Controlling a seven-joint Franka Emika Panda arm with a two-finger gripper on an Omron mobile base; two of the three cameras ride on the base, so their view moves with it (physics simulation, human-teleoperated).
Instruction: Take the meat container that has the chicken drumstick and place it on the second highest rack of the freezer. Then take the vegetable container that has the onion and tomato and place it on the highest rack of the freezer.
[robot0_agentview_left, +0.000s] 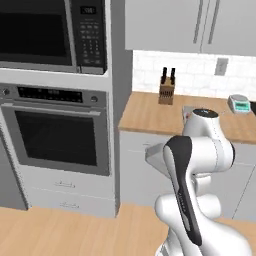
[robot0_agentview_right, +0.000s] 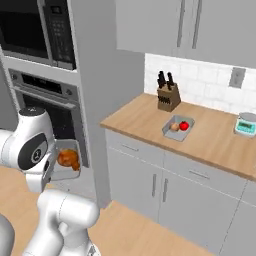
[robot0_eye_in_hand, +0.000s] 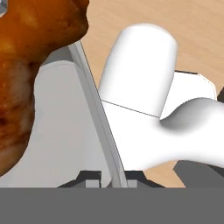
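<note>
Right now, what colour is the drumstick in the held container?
Glossy orange-brown. The drumstick shows best in the hand view, inside the grey container.

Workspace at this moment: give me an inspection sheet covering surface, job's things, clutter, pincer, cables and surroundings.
Surface: wooden counter, light wood floor below.
Job's things: meat container with the chicken drumstick is off the counter, carried beside the arm; vegetable container sits on the counter holding the onion and tomato.
Clutter: knife block near the backsplash; small scale at the counter's far right.
Pincer: pincer shut on the meat container's wall, drumstick close above it in the hand view.
Cables: nothing seen.
Surroundings: wall oven with microwave above; grey cabinets over and under the counter; wall outlet.
</note>
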